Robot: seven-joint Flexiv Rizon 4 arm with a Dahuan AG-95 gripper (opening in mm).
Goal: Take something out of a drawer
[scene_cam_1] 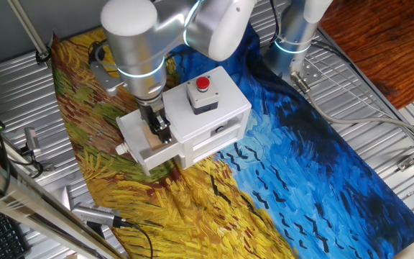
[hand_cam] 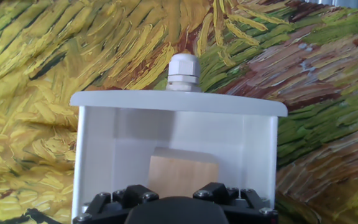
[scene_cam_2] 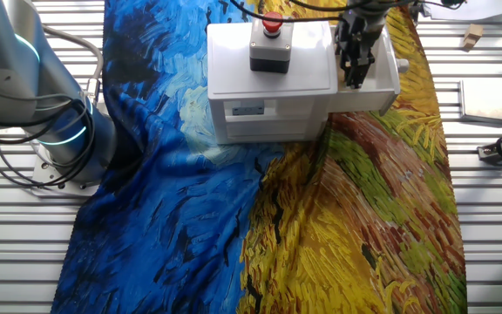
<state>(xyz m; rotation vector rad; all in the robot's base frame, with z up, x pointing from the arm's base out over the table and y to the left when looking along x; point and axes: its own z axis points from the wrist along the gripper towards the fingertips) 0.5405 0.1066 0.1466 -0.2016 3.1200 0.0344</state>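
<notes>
Your gripper (scene_cam_1: 158,129) hangs inside the pulled-out drawer (hand_cam: 98,155) of the white box (scene_cam_1: 225,104). The wooden block (hand_cam: 182,174) sits on the drawer floor, right below the jaws; they are open, but you cannot tell whether they touch it. The knob (hand_cam: 184,71) points away over the painted cloth (scene_cam_2: 356,218).

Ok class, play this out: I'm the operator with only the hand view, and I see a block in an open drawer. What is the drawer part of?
Observer: The drawer slides out of a white box with a red push button on top.
Operator: Are the fingers inside the drawer?
Observer: Yes, the fingers reach down into it. They are open, but whether they grip the block, I cannot tell.
</notes>
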